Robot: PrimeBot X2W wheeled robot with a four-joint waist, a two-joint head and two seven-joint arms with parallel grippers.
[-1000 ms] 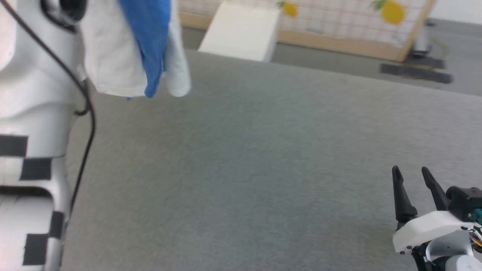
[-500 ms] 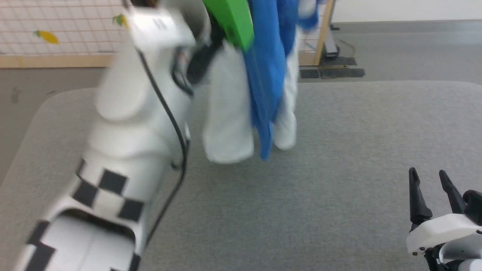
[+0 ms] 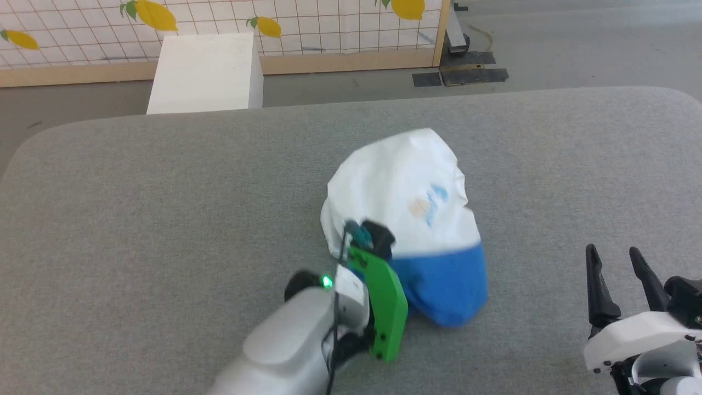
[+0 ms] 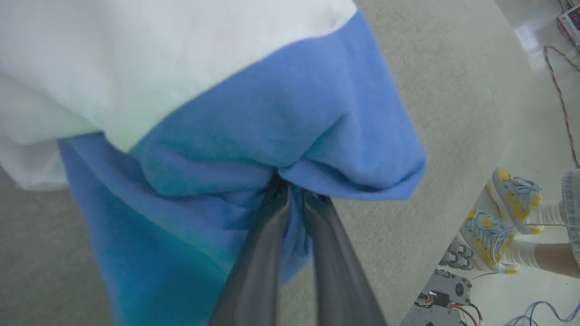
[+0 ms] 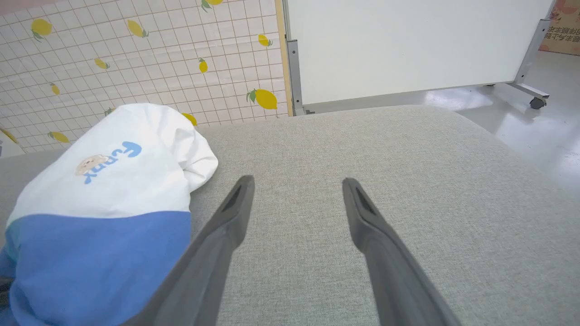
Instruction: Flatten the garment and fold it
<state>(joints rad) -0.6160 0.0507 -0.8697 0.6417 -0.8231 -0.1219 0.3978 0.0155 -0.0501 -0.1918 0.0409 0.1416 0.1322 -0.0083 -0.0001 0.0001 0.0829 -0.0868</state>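
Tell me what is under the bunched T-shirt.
The grey padded table shows all round the T-shirt. The left gripper, shut on its blue fabric, reaches in under a fold; its fingertips and whatever lies beneath the mound are covered.

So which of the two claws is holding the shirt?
The left gripper, pinched shut on the blue part of the shirt; the right gripper stands open, clear of it.

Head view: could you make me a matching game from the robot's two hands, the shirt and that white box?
1. left hand
2. right hand
3. shirt
4. white box

A. open, holding nothing
B. beyond the grey table
C. shut on the blue cloth
D. bunched up in a heap

Pairs: 1-C, 2-A, 3-D, 4-B
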